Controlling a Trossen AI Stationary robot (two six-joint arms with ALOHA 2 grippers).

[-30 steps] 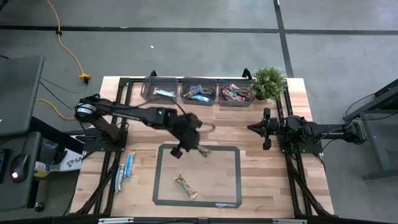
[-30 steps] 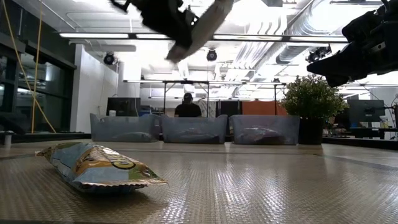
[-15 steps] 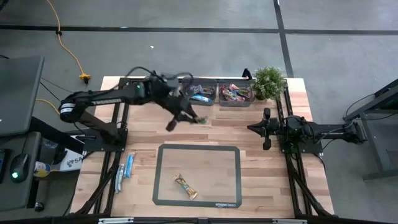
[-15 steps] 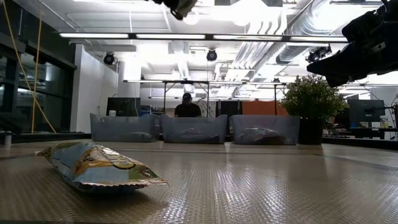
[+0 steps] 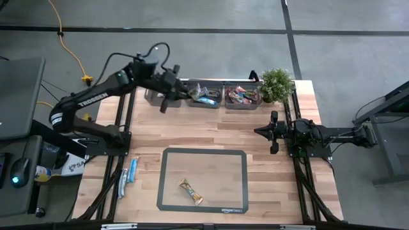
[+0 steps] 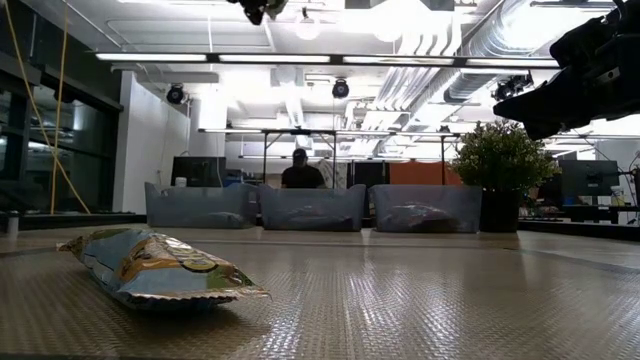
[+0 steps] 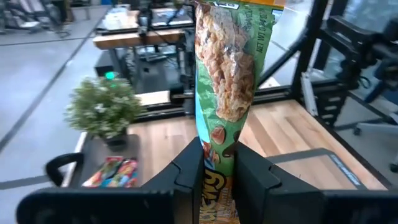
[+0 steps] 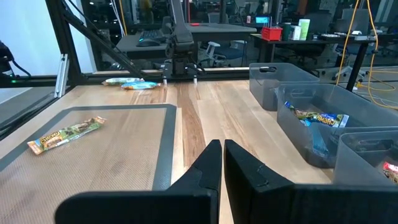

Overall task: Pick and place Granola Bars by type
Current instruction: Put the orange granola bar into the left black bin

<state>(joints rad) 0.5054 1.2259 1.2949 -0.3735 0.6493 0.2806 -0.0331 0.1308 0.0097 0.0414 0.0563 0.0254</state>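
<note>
Since the earlier frame the left gripper [image 7: 217,171] has carried the green-tan wrapped granola bar [image 7: 227,68], pinched between its jaws, from the mat to high up by the middle clear grey plastic bin [image 5: 153,96], so releasing comes next, while the right gripper [image 8: 216,163] waits closed and empty.

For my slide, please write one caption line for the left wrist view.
Left tool grips a green-wrapped granola bar upright above the wooden table.

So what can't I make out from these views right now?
- Held green bar: shows only small at the left gripper's fingertips in the high view; top cut off in the left wrist view.
- Leftmost bin: contents covered by the left arm, high view.
- Bars off the mat: wrappers too small to read.
</note>
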